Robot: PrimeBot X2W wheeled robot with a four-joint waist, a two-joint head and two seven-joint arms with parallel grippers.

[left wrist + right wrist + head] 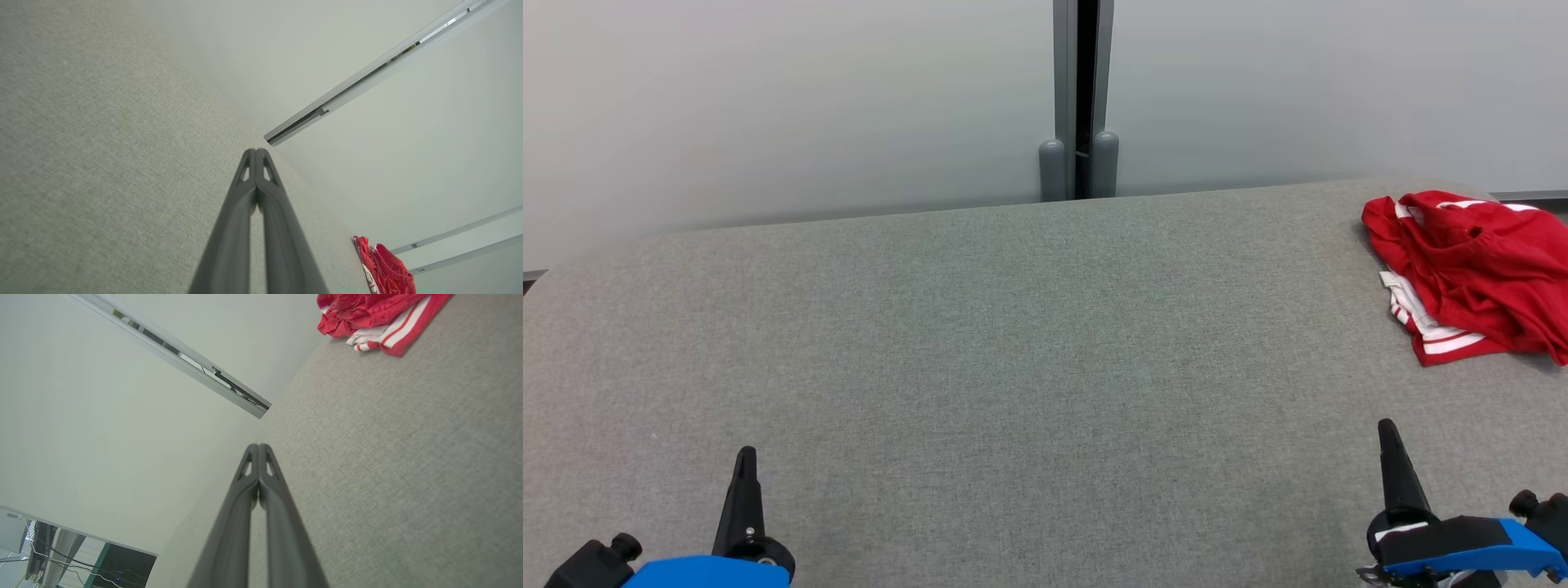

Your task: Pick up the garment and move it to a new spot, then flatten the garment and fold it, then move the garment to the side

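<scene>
The red garment with white stripes lies in a crumpled heap at the far right of the gray table. It is close to the back edge and runs out past the right side of the head view. Both end effectors sit low at the near side, well apart from it. The left end effector is clenched with nothing in it, its two dark fingers pressed together. The right end effector is clenched and empty too.

What could go wrong? The heap sits near the table's edges. I think a clumsy poke from the near side could shove it over the back edge or off the right side. The cloth looks thin, so the fingers might pinch just one layer and the rest would hang in a twist. Fingers that come down shut would only press the heap, so they need to open first. The left arm is far off, so the right arm looks like the better one to go.

There is lots of open room. The middle and left of the table are bare, a good spot for spreading and folding. Behind stands a pale wall with a gray post, so a far reach could bump it.
</scene>
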